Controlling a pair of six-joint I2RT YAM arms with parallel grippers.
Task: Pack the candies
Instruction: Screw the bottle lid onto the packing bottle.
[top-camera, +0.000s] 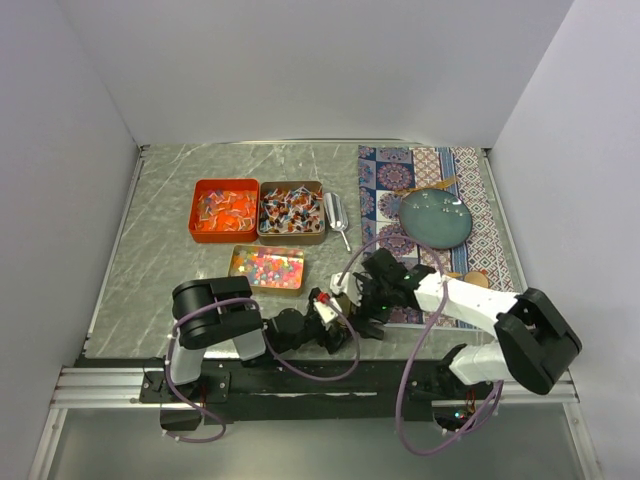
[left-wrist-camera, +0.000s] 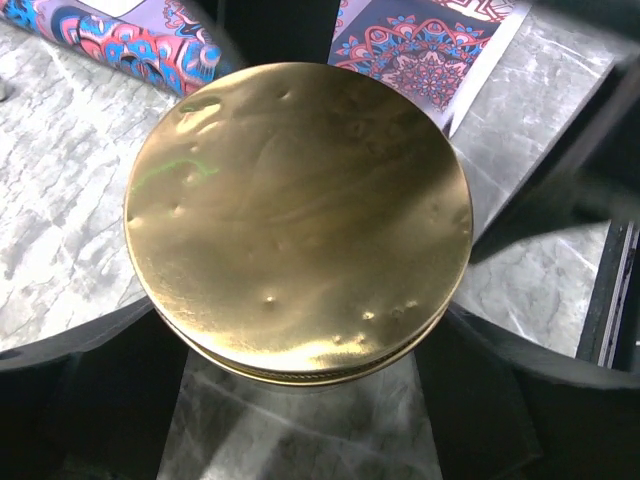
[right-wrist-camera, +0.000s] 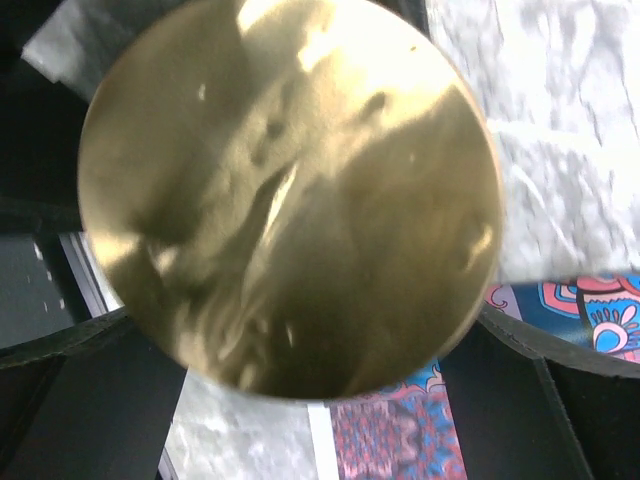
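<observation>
Candies sat in their trays while both claws met at a round gold tin.
The candies (top-camera: 290, 210) lay in three open trays (top-camera: 197, 212) mid-table, beyond the arms. From above, the left gripper (top-camera: 338, 330) and right gripper (top-camera: 372, 300) met nose to nose beside the patterned mat (top-camera: 470, 170), hiding what was between them. Only the wrist cameras showed the round gold tin (left-wrist-camera: 300, 220). The left fingers (left-wrist-camera: 70, 400) were spread wide and hugging its rim. The right's stood just as wide, and I couldn't tell if they gripped.
</observation>
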